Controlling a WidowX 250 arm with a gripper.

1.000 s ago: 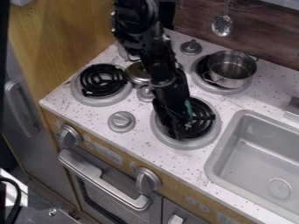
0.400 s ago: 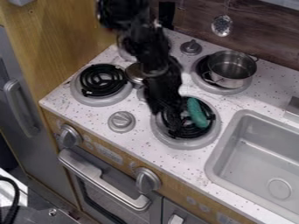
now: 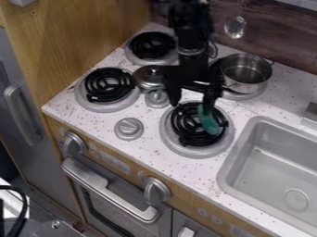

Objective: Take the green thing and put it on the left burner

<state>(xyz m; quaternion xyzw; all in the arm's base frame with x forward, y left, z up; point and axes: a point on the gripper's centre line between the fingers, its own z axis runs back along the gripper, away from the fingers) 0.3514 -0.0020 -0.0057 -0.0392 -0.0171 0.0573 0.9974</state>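
Well apart from the sink (image 3: 234, 157), I see the left burner (image 3: 109, 107). Closer to the sink hangs the pincer (image 3: 192, 104), spread wide, holding nothing. The green thing (image 3: 210, 123) lies on the burner beside the sink, off the pincer's sinkward side, its long axis roughly front to back. The pincer probably needs to shift sinkward to straddle it.
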